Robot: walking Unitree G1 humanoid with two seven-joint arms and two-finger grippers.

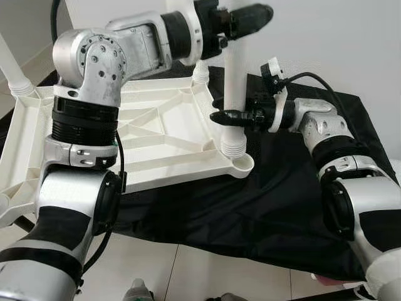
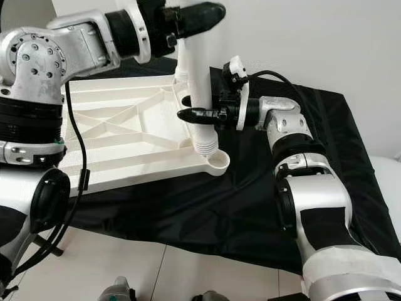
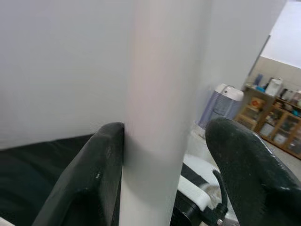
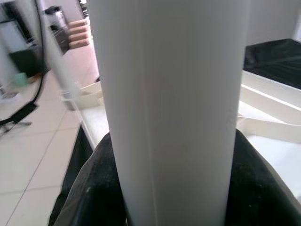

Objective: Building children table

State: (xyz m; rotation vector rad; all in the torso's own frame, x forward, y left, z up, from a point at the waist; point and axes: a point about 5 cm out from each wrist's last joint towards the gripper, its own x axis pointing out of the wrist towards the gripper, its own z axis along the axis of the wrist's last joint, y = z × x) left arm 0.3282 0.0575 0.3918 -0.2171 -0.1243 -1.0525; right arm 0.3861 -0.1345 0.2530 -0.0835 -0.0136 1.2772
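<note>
White moulded-plastic table top [image 1: 156, 135], ribbed underside up, lies on a black cloth [image 1: 276, 194] spread over the surface before me, running from my 9 o'clock across to centre. One white plastic cylindrical leg [image 1: 235, 75] stands upright at the near corner socket [image 1: 240, 163], at my 1 o'clock; its threaded foot sits just above or in the socket ring, and I cannot tell which. A second white leg [image 1: 14, 69] stands at the far left corner, at 10 o'clock, tilted a little. A third leg base [image 1: 200, 74] shows at the far corner behind the upright leg.

My right pincer [image 1: 227, 117] grips the upright leg low down, coming in from 3 o'clock, both black fingers pressed against the shaft as seen in the right wrist view [image 4: 99, 197]. My left pincer [image 1: 247, 15] reaches across from 10 o'clock and is open around the same leg high up. In the left wrist view one finger [image 3: 99, 174] touches the leg while the other stands slightly off it, so it sits loosely round the shaft.

Pale floor tiles [image 1: 207, 276] lie at 6 o'clock below the cloth edge.
</note>
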